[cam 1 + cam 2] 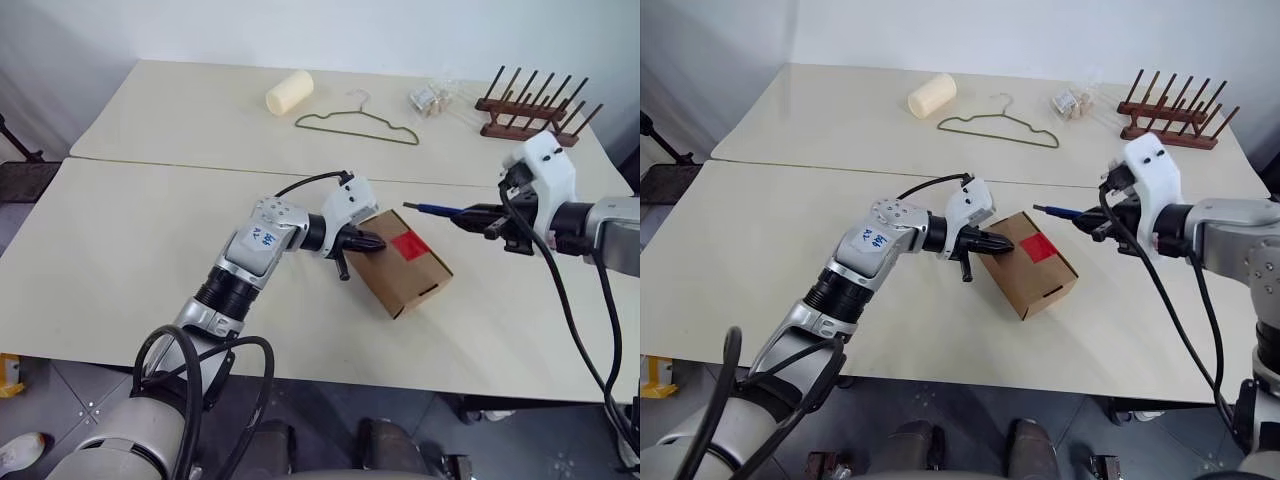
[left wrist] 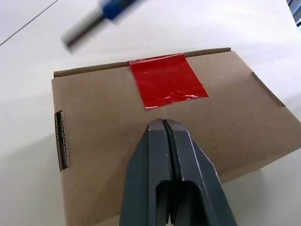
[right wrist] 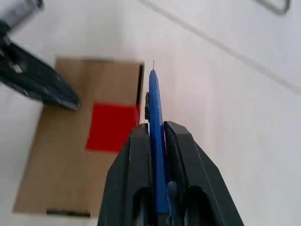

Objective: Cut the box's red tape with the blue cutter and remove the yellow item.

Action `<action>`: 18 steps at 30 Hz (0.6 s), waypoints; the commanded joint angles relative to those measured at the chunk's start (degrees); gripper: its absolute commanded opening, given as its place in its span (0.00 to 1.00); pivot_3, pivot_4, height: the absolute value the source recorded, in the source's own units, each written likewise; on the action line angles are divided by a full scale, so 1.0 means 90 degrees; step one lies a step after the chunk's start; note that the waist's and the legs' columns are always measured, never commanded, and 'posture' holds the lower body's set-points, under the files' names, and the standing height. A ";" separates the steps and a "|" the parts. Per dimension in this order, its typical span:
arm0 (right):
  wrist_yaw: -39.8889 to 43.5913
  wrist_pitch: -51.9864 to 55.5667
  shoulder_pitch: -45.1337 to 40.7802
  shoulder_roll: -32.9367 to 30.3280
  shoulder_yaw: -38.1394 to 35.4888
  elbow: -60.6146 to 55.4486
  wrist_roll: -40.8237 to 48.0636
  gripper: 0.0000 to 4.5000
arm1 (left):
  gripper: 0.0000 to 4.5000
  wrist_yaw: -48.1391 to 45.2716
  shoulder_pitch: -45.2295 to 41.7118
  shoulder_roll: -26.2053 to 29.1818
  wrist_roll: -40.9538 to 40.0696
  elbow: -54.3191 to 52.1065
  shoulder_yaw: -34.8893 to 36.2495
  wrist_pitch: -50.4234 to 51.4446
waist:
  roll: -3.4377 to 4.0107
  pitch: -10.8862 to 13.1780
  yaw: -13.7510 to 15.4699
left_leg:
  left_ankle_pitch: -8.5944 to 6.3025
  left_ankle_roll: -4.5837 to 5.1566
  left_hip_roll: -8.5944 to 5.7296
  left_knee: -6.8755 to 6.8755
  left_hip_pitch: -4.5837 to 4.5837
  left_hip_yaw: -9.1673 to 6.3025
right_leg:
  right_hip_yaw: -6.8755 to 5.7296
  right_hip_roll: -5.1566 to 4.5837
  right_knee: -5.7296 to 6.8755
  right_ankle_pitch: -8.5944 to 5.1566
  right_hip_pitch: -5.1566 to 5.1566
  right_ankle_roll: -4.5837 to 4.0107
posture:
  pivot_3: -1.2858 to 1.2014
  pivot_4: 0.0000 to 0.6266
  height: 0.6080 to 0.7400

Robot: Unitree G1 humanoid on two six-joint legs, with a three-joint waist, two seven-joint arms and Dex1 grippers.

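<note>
While the left claw [image 1: 372,240] presses shut on the box [image 1: 405,268], the right claw [image 3: 155,136], clamping the blue cutter [image 3: 156,141], hides its handle

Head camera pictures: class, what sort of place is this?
Probably a robot test room, not a home: plain cream tables against bare walls hold unrelated props, a wire hanger, a wooden peg rack and a taped box.

Matt brown cardboard box [image 2: 117,122], glossy crinkled red tape [image 2: 167,85], smooth matt cream table [image 1: 150,240]
</note>
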 commanded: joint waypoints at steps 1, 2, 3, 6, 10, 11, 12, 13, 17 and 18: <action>0.0100 0.0022 -0.0122 0.0023 -0.0225 -0.0105 0.0103 0.03 | 0.00 -0.0053 0.0141 0.0035 0.0050 -0.0033 -0.0155 0.0109 | 0.0000 0.0000 -0.0002 | 0.0000 0.0000 -0.0001 0.0000 0.0000 0.0000 | 0.0000 0.0000 0.0000 0.0000 0.0000 0.0000 | 0.52 0.24 1.00; 0.0113 0.0046 -0.0128 0.0034 -0.0225 -0.0114 0.0115 0.03 | 0.00 -0.0054 0.0142 0.0036 0.0050 -0.0034 -0.0156 0.0112 | 0.0000 0.0000 -0.0002 | 0.0000 0.0000 0.0000 0.0000 0.0000 0.0000 | 0.0000 0.0000 0.0000 0.0000 0.0000 0.0000 | 0.52 0.24 1.00; 0.0114 0.0088 -0.0111 0.0040 -0.0223 -0.0135 0.0126 0.03 | 0.00 -0.0055 0.0149 0.0038 0.0049 -0.0044 -0.0158 0.0116 | 0.0000 0.0000 -0.0001 | 0.0000 0.0000 0.0000 0.0000 0.0000 0.0000 | 0.0000 0.0000 0.0000 0.0000 0.0000 0.0000 | 0.52 0.24 1.00; 0.0129 0.0174 0.0021 0.0074 -0.0223 -0.0245 0.0194 0.03 | 0.00 -0.0061 0.0169 0.0044 0.0048 -0.0068 -0.0169 0.0133 | 0.0000 0.0000 -0.0001 | 0.0000 0.0000 0.0000 0.0000 0.0000 0.0000 | 0.0001 0.0000 0.0001 0.0000 0.0000 0.0000 | 0.52 0.24 1.00; 0.0084 0.0314 0.0152 0.0160 -0.0245 -0.0357 0.0257 0.03 | 0.00 -0.0065 0.0180 0.0050 0.0048 -0.0091 -0.0176 0.0153 | 0.0000 0.0000 -0.0003 | 0.0000 0.0000 0.0000 0.0000 0.0000 0.0000 | 0.0000 0.0000 0.0002 0.0000 0.0000 0.0000 | 0.52 0.24 1.00; 0.0077 0.0298 0.0222 0.0144 -0.0220 -0.0377 0.0220 0.03 | 0.00 -0.0068 0.0182 0.0052 0.0048 -0.0097 -0.0178 0.0159 | 0.0000 0.0000 -0.0002 | 0.0000 0.0000 0.0000 0.0000 0.0000 0.0000 | 0.0001 0.0000 0.0002 0.0000 0.0000 0.0000 | 0.52 0.24 1.00; 0.0069 0.0260 0.0291 0.0118 -0.0197 -0.0392 0.0165 0.03 | 0.00 -0.0071 0.0187 0.0057 0.0048 -0.0111 -0.0181 0.0167 | 0.0001 0.0000 -0.0001 | 0.0000 0.0000 0.0000 0.0001 0.0000 0.0000 | 0.0000 0.0000 0.0002 0.0000 0.0000 0.0000 | 0.52 0.24 1.00; 0.0070 0.0222 0.0344 0.0094 -0.0180 -0.0401 0.0120 0.03 | 0.00 -0.0072 0.0191 0.0059 0.0045 -0.0120 -0.0182 0.0175 | 0.0001 0.0000 -0.0001 | 0.0000 0.0000 0.0000 0.0001 0.0000 0.0000 | 0.0001 0.0000 0.0002 0.0000 0.0000 0.0000 | 0.52 0.24 1.00; 0.0099 0.0127 0.0433 0.0045 -0.0225 -0.0358 0.0055 0.03 | 0.00 -0.0083 0.0202 0.0081 0.0042 -0.0150 -0.0195 0.0201 | 0.0001 -0.0001 -0.0002 | 0.0000 0.0000 0.0000 0.0002 0.0000 0.0000 | 0.0001 0.0000 0.0003 0.0000 0.0000 0.0000 | 0.52 0.24 1.00; 0.0085 0.0059 0.0409 0.0065 -0.0252 -0.0325 0.0024 0.03 | 0.00 -0.0083 0.0202 0.0085 0.0039 -0.0155 -0.0198 0.0207 | 0.0001 -0.0001 -0.0002 | 0.0000 0.0000 0.0000 0.0002 0.0000 0.0000 | 0.0001 0.0000 0.0003 0.0000 0.0000 0.0000 | 0.52 0.24 1.00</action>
